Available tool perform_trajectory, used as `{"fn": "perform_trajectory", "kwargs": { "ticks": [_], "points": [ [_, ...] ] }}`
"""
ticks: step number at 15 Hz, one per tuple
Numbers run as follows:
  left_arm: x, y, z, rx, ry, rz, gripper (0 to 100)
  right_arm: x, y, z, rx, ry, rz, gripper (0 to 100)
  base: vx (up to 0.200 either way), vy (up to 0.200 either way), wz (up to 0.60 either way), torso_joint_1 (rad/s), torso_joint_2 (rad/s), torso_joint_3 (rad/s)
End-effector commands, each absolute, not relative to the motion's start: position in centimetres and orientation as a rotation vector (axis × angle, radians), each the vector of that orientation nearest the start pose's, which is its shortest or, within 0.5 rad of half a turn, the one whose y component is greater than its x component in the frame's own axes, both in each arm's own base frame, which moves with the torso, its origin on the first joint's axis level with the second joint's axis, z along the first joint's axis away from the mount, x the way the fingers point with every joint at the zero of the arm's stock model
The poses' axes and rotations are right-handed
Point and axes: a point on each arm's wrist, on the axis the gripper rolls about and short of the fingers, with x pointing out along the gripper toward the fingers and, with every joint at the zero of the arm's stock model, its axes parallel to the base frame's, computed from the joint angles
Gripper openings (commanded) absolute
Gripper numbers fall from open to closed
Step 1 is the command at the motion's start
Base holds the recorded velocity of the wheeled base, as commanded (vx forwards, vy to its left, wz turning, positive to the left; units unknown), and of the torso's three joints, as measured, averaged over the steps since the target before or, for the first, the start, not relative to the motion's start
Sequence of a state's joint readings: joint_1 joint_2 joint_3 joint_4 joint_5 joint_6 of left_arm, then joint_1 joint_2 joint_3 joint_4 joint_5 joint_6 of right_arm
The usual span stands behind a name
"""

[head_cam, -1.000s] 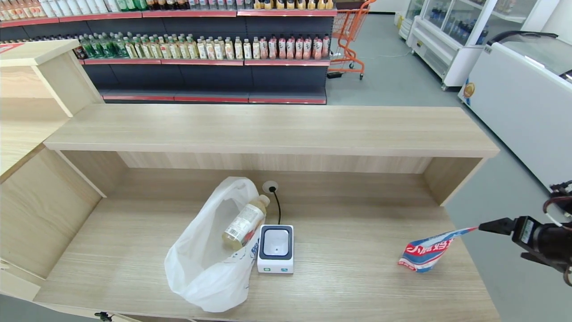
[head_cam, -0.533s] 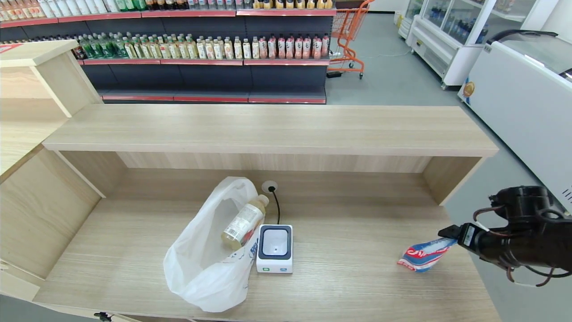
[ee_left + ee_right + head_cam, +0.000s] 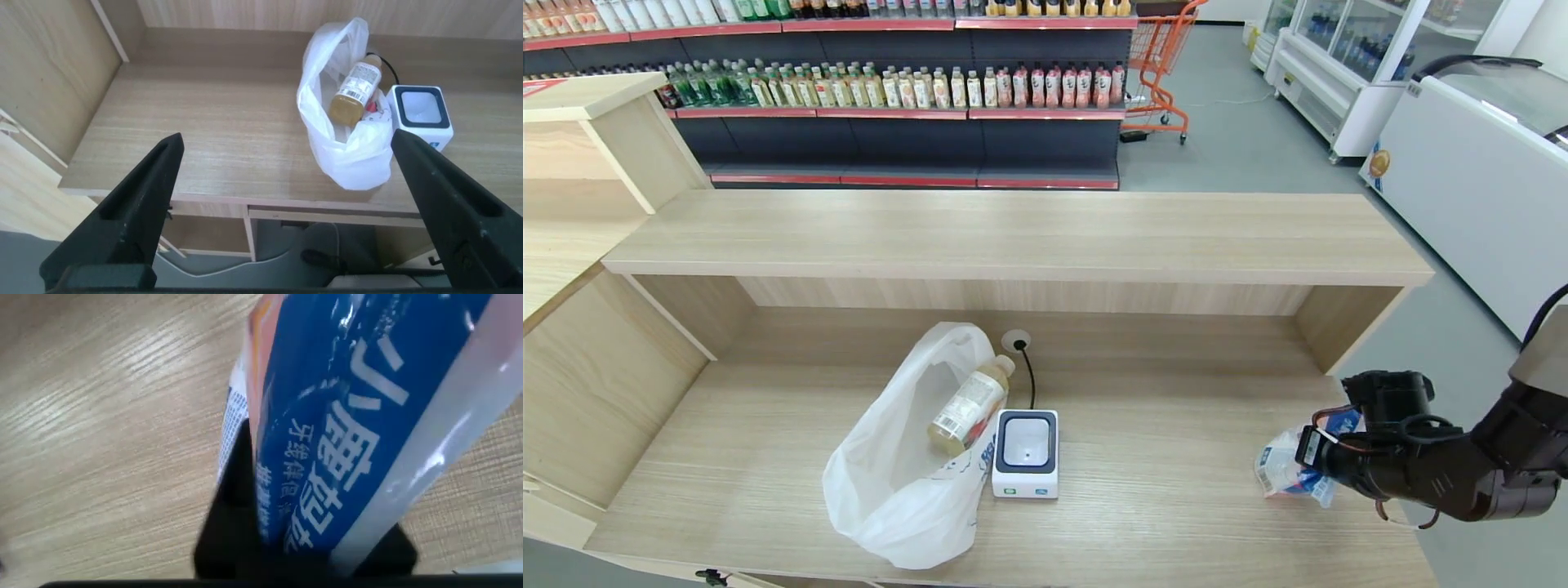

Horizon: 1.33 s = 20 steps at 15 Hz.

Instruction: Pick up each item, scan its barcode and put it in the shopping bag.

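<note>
Head view puts my right gripper [image 3: 1308, 454] low over the right end of the wooden counter [image 3: 1176, 498], clamped on the dental floss packet [image 3: 1276, 467], a blue, white and red pouch. The packet's lower edge looks to be resting on the counter top, though from this angle I cannot be sure it touches. In the right wrist view the packet [image 3: 343, 433] stands on edge across the frame, and one of my dark fingers [image 3: 233, 510] presses against its side with the wood grain just behind.

The white shopping bag [image 3: 890, 490] sits well apart from the packet, left of the counter's middle, its mouth gaping open. A bottle [image 3: 970, 406] of pale drink lies tilted in that mouth, cap toward the back wall. Just beside the bag, on its right and touching it, is the white scanner [image 3: 1026, 453] with its dark-framed window facing up; a black cable [image 3: 1030, 377] runs from it to a round port at the rear.

My left gripper [image 3: 286, 143] hangs in front of the counter's front edge with its fingers spread wide and nothing between them. From there I see the shopping bag [image 3: 347, 155], the bottle [image 3: 355, 84] and the scanner [image 3: 419, 114] beyond.
</note>
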<state>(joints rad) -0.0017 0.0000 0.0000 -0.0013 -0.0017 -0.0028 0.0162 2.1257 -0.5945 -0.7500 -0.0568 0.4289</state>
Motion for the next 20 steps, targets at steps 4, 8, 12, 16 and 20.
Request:
{"fn": "perform_trajectory", "kwargs": {
  "ticks": [4, 8, 12, 16, 20],
  "points": [
    [-2.3, 0.0, 7.6, -0.003, -0.002, -0.003, 100, 31.6, 0.6, 4.2, 0.297, 0.623, -0.094, 0, 0.000, 0.000, 0.00, 0.000, 0.00, 0.000],
    [-2.3, 0.0, 7.6, -0.003, -0.002, -0.003, 100, 29.0, 1.2, 12.7, 0.208, 0.379, 0.422, 0, 0.000, 0.000, 0.00, 0.000, 0.00, 0.000],
    [-2.3, 0.0, 7.6, -0.003, -0.002, -0.003, 100, 24.3, 2.9, 17.5, 0.221, 0.258, 1.012, 0, 0.000, 0.000, 0.00, 0.000, 0.00, 0.000],
    [-2.3, 0.0, 7.6, -0.003, -0.002, -0.003, 100, 20.5, 4.3, 17.3, 0.254, 0.296, 1.264, 0, 0.000, 0.000, 0.00, 0.000, 0.00, 0.000],
    [-2.3, 0.0, 7.6, -0.003, -0.002, -0.003, 100, 19.3, 6.9, 17.5, 0.229, 0.304, 1.411, 0, 0.000, 0.000, 0.00, 0.000, 0.00, 0.000]
  ]
}}
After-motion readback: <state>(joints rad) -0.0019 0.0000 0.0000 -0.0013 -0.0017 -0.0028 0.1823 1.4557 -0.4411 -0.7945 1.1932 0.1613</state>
